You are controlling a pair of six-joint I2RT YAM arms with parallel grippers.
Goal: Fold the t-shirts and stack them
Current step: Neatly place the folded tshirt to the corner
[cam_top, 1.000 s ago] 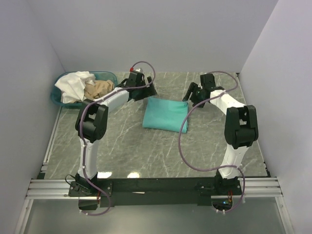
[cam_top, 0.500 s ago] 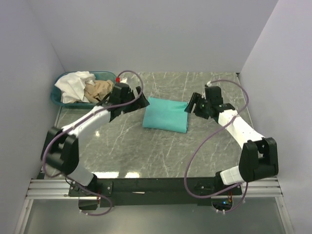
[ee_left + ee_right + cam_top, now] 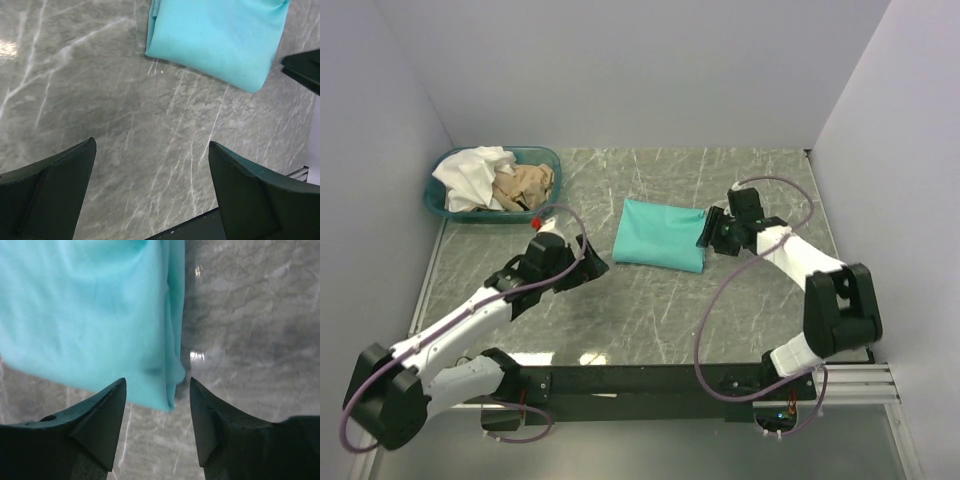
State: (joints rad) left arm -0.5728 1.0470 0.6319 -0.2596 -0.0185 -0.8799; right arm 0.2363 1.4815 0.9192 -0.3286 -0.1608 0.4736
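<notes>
Right now my left gripper [image 3: 584, 268] hangs spread wide over the marble table [image 3: 650, 310], near the folded teal t-shirt [image 3: 660, 234]. My right gripper [image 3: 706, 232] stands parted over that shirt's right edge, not clamped.

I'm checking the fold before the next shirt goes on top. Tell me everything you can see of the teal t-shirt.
The teal t-shirt is soft, plain cloth, folded into a rough rectangle with faint wrinkles and layered edges. It lies flat on the grey marbled table. The right gripper has its open fingers astride the shirt's near right corner; whether they touch it is unclear.
</notes>
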